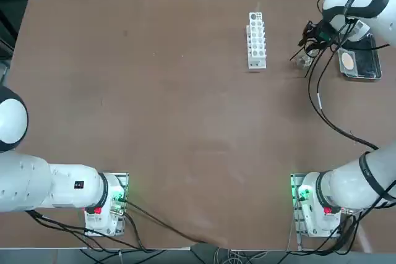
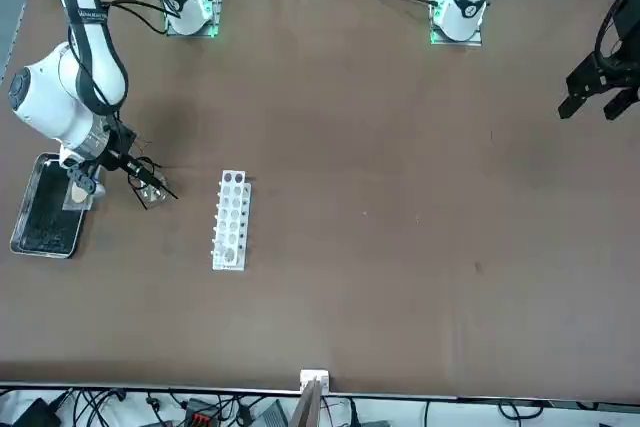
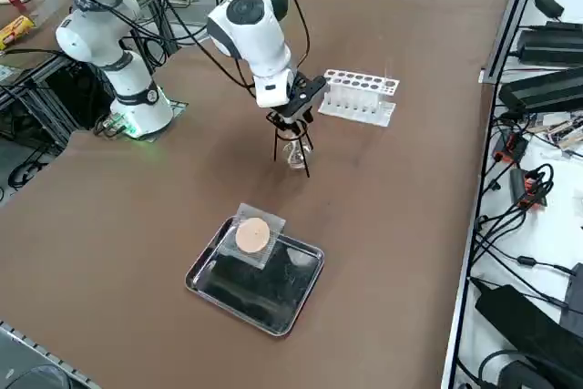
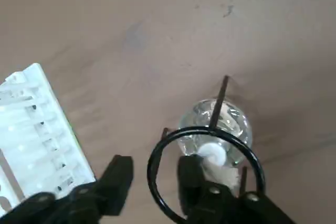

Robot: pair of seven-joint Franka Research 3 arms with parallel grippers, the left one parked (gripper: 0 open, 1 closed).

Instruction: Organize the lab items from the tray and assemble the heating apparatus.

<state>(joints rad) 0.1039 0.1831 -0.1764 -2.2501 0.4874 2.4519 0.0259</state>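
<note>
You see the gripper [image 4: 155, 177] with fingers apart astride the tripod [image 4: 205, 174] ring over the burner [image 4: 215, 129] at the top view's upper right, between rack [image 1: 257, 39] and tray [image 3: 257, 281], where the mesh [image 3: 253, 235] lies.

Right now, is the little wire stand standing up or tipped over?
Standing up. The black wire tripod has its legs on the table and its ring on top, straddling the glass burner, just under the right gripper.

Overhead, facing, raised right-side views, close wrist view; all sharing white rack [image 1: 257, 40].
</note>
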